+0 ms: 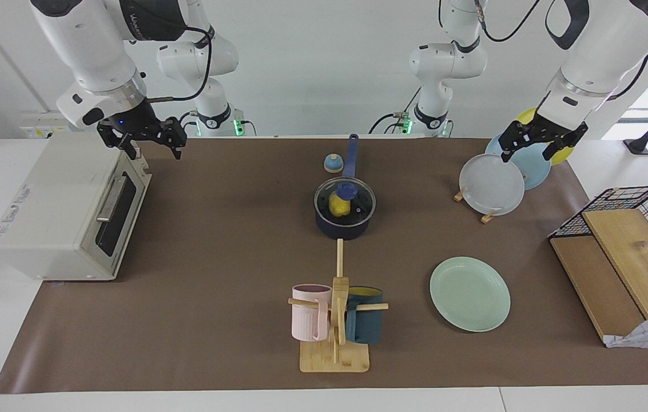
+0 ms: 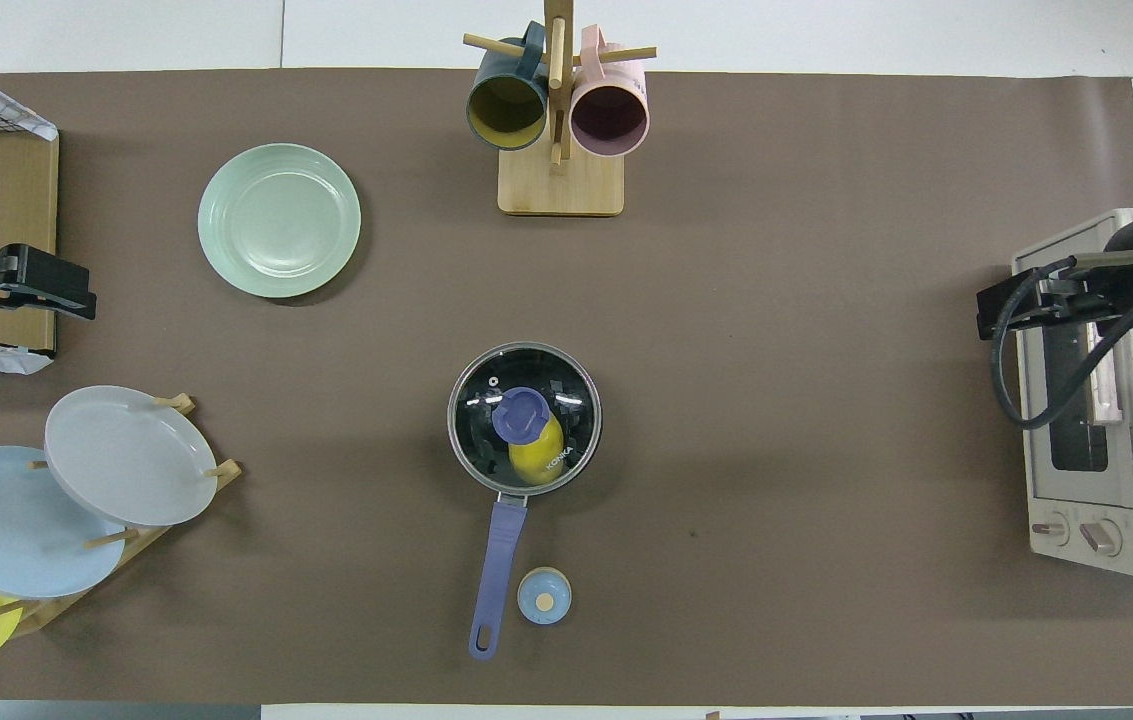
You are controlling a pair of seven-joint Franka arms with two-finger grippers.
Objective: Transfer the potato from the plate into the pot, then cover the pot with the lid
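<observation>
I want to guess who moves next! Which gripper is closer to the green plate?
Left. The left gripper hangs near the plate rack, nearer the green plate; the right gripper hangs over the toaster oven.

High facing view, steep overhead, opposed

- Pot [image 1: 344, 224] at table centre; lid [image 1: 345, 200] on it, potato [image 1: 339, 204] inside.
- Bell [image 1: 333, 163] just beside the pot handle, nearer the robots.
- Plate [image 1: 469, 293] farther from the robots than the pot, toward the left arm's end.
- Mug rack [image 1: 336, 326] farther than the pot.
- Toaster oven [image 1: 66, 212] at the right arm's end.
</observation>
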